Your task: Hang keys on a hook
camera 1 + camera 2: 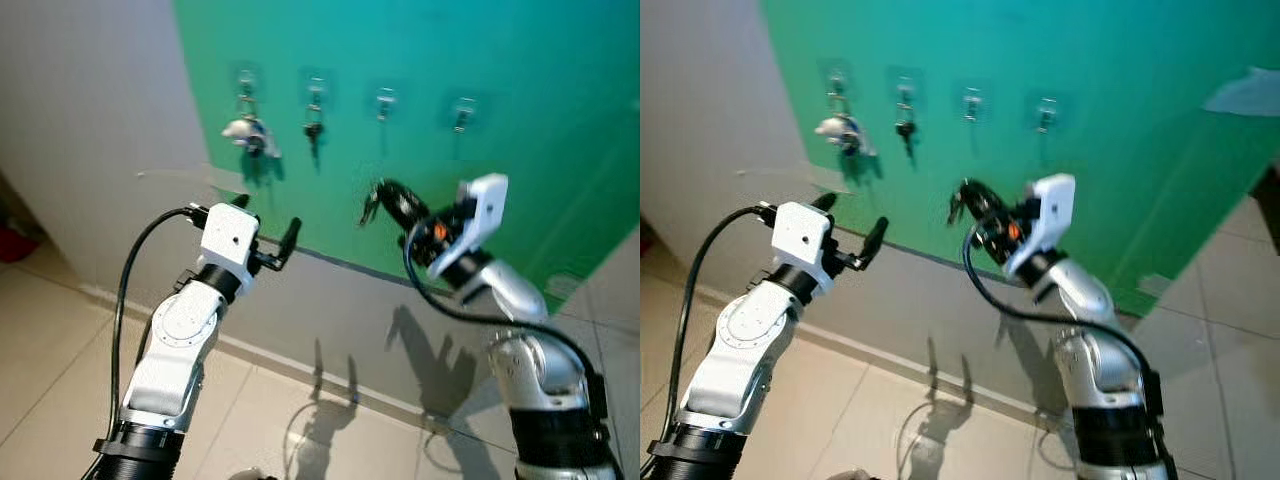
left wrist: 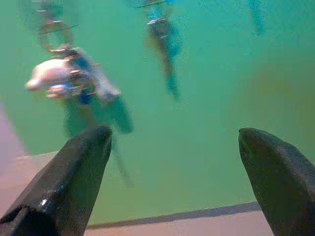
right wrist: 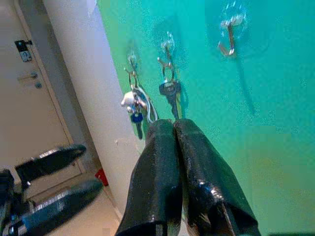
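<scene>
Right gripper [image 1: 385, 200] at frame centre, fingers pressed together; something dark at the tips, probably the keys [image 1: 368, 208], too blurred to confirm. Four hooks in a row, upper part of frame, on green wall [image 1: 560, 120]. Two on the left occupied: key bunch [image 1: 250, 135], single key [image 1: 314, 128]. Free hook [image 1: 385, 102] sits directly above the right gripper, nearest target; its long axis is vertical, so the approach is upward. Left gripper [image 1: 268, 235], lower left, fingers spread wide, empty, farther off
</scene>
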Robot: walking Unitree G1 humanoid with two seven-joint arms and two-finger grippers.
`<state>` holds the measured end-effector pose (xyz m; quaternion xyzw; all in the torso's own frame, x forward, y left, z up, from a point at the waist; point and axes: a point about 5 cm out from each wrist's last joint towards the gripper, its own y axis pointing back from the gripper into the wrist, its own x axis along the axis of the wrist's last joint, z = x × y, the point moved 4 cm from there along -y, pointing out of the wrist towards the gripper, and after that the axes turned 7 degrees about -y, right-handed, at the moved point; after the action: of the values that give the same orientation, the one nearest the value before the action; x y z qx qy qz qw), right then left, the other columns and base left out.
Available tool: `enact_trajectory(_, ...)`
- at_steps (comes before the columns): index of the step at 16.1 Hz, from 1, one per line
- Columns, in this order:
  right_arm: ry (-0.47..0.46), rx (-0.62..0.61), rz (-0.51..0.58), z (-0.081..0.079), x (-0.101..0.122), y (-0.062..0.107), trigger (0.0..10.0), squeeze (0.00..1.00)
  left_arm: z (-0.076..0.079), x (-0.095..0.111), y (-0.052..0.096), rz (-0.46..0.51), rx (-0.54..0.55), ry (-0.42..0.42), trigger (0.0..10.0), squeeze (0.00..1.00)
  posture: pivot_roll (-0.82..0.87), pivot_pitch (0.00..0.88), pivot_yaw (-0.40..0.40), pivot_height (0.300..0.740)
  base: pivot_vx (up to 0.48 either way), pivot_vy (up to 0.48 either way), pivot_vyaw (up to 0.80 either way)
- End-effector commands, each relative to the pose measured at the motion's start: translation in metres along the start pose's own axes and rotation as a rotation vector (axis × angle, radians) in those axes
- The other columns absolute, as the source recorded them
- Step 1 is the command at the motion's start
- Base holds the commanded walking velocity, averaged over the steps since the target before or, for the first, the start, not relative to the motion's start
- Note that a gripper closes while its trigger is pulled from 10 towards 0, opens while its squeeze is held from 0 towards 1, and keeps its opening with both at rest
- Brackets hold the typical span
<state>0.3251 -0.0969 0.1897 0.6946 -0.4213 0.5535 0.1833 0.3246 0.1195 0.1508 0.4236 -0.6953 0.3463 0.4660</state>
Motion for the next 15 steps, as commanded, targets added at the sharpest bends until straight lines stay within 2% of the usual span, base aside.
enact_trajectory(1, -0.01, 0.021, -0.003, -0.001, 0.005, -0.003, 10.0, 0.0, 0.003, 0.01, -0.003, 0.041, -0.033, 0.019, 10.0, 0.0, -0.04, 0.0, -0.006, 0.74, 0.0, 0.0, 0.0)
enact_trajectory(3, 0.001, 0.074, -0.015, -0.005, 0.011, -0.014, 10.0, 0.0, 0.011, 0.024, -0.003, 0.107, -0.094, 0.048, 10.0, 0.0, -0.04, 0.0, -0.008, 0.74, 0.0, 0.0, 0.0)
enact_trajectory(5, 0.008, 0.101, -0.008, -0.007, 0.017, -0.019, 10.0, 0.0, 0.015, 0.023, 0.001, 0.107, -0.138, 0.072, 10.0, 0.0, -0.03, 0.0, -0.005, 0.74, 0.0, 0.0, 0.0)
enact_trajectory(8, 0.004, 0.173, -0.022, -0.011, 0.017, -0.021, 10.0, 0.0, 0.007, 0.027, 0.001, 0.122, -0.127, 0.05, 10.0, 0.0, -0.03, 0.0, 0.007, 0.74, 0.0, 0.0, 0.0)
enact_trajectory(11, -0.013, 0.194, -0.001, -0.016, 0.023, -0.028, 10.0, 0.0, 0.012, 0.03, 0.0, 0.137, -0.18, 0.064, 10.0, 0.0, -0.05, 0.0, 0.026, 0.74, 0.0, 0.0, 0.0)
enact_trajectory(12, -0.003, 0.165, 0.033, -0.013, 0.03, -0.034, 10.0, 0.0, 0.017, 0.033, -0.002, 0.15, -0.212, 0.079, 10.0, 0.0, -0.06, 0.0, 0.037, 0.74, 0.0, 0.0, 0.0)
enact_trajectory(15, -0.023, 0.16, 0.077, -0.013, 0.04, -0.04, 10.0, 0.0, 0.02, 0.036, -0.006, 0.163, -0.229, 0.09, 10.0, 0.0, -0.08, 0.0, 0.053, 0.74, 0.0, 0.0, 0.0)
